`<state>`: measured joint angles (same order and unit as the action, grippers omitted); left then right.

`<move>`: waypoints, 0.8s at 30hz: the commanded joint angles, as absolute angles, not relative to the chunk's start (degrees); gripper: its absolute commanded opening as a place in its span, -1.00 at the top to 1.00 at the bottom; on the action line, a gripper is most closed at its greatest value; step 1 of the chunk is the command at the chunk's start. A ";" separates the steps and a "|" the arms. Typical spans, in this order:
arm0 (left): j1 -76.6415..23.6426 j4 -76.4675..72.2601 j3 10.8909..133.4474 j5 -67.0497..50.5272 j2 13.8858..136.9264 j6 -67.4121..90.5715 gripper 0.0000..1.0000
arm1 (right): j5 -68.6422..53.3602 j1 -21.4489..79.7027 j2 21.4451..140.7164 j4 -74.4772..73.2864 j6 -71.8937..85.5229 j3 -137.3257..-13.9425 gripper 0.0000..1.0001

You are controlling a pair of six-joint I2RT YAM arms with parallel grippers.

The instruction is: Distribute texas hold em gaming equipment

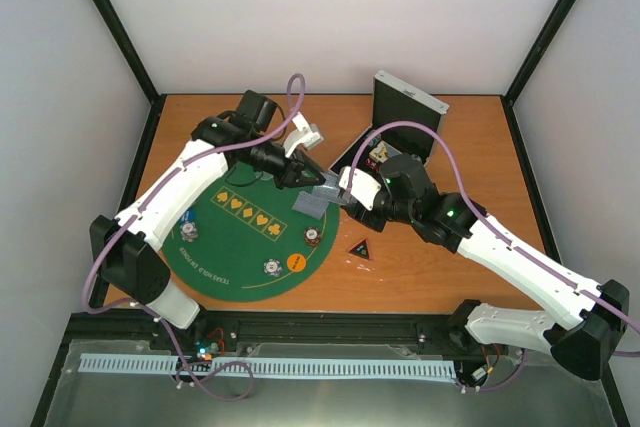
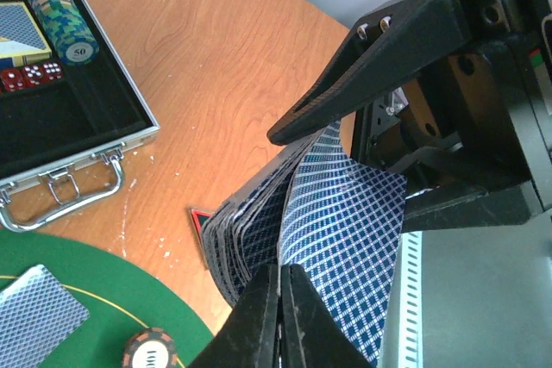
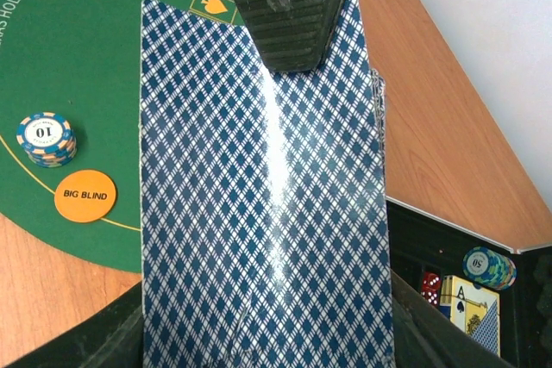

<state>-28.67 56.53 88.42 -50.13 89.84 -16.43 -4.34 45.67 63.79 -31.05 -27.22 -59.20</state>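
The job looked partway done. The right gripper (image 1: 346,193) was clamped on the deck (image 3: 259,213), held above the mat (image 1: 235,252) at its far edge. The left gripper (image 2: 281,282) had its fingers together on the top card (image 2: 345,239).

One card (image 2: 34,312) lay face down on the mat, so dealing seemed barely begun.

Three chip piles sat on the mat:
- a pile at the mat's left edge
- a red pile (image 1: 313,237) near the lone card
- a pale pile (image 1: 271,267) just beside the single orange disc (image 1: 296,263)

One marker (image 1: 360,247) lay on the table (image 1: 450,267), just off the mat. No clear disc could be picked out.

The case (image 1: 405,107) stood open with one chip stack (image 2: 59,19) and some dice (image 2: 26,75) inside. More chips probably remained to hand out.
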 commanded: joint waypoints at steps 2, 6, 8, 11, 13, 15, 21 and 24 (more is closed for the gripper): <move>-28.38 58.63 90.16 -51.85 89.57 -18.14 0.99 | -3.59 45.35 62.73 -29.25 -27.58 -59.64 -0.04; -28.39 59.03 90.29 -50.13 88.60 -18.90 0.99 | -3.26 45.35 62.28 -29.21 -27.48 -59.35 -0.04; -28.28 59.14 90.13 -49.39 88.20 -19.11 0.99 | -3.18 45.35 62.15 -29.29 -27.51 -59.11 -0.04; -28.04 59.66 90.75 -49.14 87.54 -19.51 0.99 | -2.95 45.35 62.15 -29.31 -27.51 -58.82 -0.04; -27.66 60.10 91.47 -49.20 87.17 -19.88 0.99 | -2.75 45.35 62.14 -29.29 -27.47 -58.61 -0.04; -27.16 60.59 91.98 -49.45 86.87 -20.47 0.99 | -2.77 45.35 62.18 -29.19 -27.51 -58.44 -0.04; -25.79 61.67 92.11 -50.20 85.78 -21.98 0.99 | -2.73 45.31 62.18 -29.14 -27.59 -58.40 -0.04; -25.07 62.21 92.26 -50.27 84.99 -22.48 0.99 | -2.63 45.35 62.30 -29.13 -27.68 -58.34 -0.04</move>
<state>-26.24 60.38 89.76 -49.50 87.07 -20.10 -3.40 45.67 63.40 -31.00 -27.24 -58.74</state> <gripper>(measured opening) 0.020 0.523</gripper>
